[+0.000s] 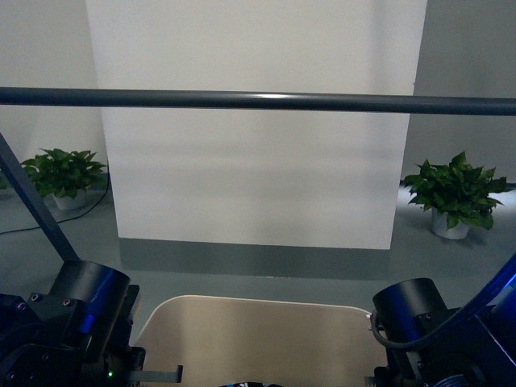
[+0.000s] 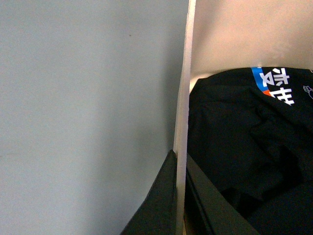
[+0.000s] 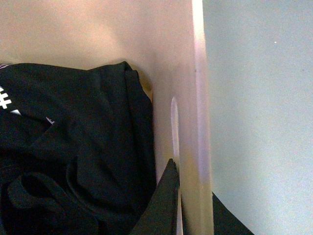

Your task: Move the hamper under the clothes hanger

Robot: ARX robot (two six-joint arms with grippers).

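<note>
The beige hamper (image 1: 258, 339) shows low in the front view, between my two arms. The clothes hanger's dark grey bar (image 1: 258, 101) runs level across that view, above and beyond the hamper, and one angled leg (image 1: 32, 201) slopes down on the left. My left gripper (image 2: 180, 196) is shut on the hamper's thin side wall (image 2: 183, 98), one finger on each face. My right gripper (image 3: 193, 205) is shut on the opposite wall (image 3: 198, 98), next to the handle slot (image 3: 174, 127). A black T-shirt (image 2: 244, 147) with white print lies crumpled inside the hamper (image 3: 73, 147).
A white wall panel (image 1: 258, 161) stands behind the bar. Potted green plants sit on the grey floor at far left (image 1: 64, 173) and far right (image 1: 455, 193). Bare grey floor (image 2: 88, 117) lies outside both hamper walls.
</note>
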